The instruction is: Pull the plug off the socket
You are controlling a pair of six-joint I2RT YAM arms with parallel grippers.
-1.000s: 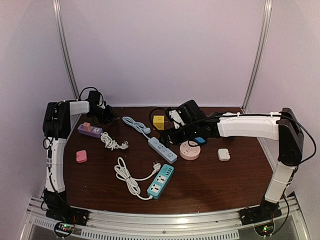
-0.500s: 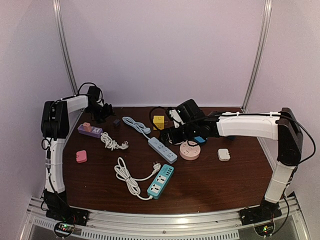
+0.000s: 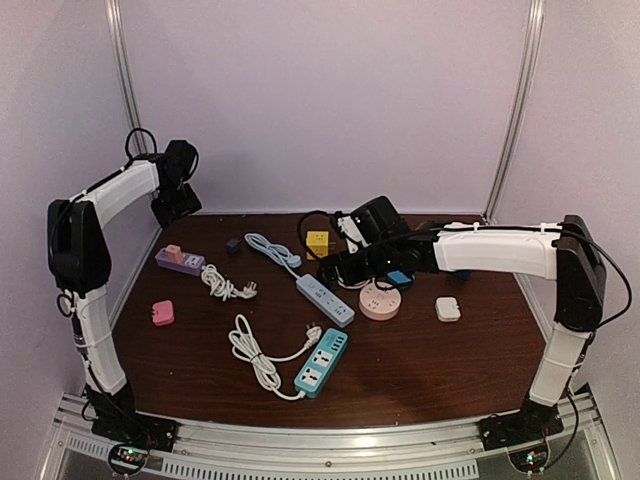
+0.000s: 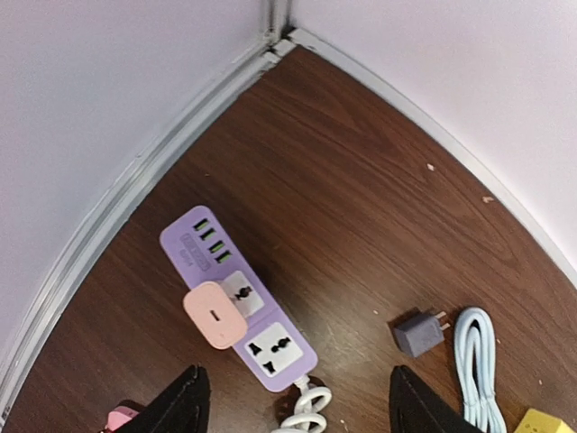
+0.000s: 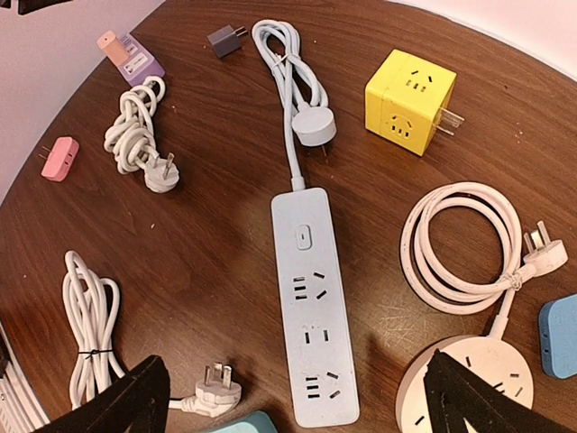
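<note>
A purple socket strip lies at the table's back left, and a pink plug sits in one of its outlets. To its right a small grey plug lies loose on the wood, pins up and to the right. My left gripper hangs high above the strip near the back wall, open and holding nothing. My right gripper is open over a light blue power strip at mid-table, also with nothing in it.
A yellow cube socket, a round pink socket, a teal strip, a loose pink adapter and a white adapter lie about. Coiled white cords lie among them. The walls and corner rail stand close behind the left gripper.
The left gripper opened and rose up and back toward the wall. The grey plug that was at its fingers now lies on the table. The right arm has barely moved.
</note>
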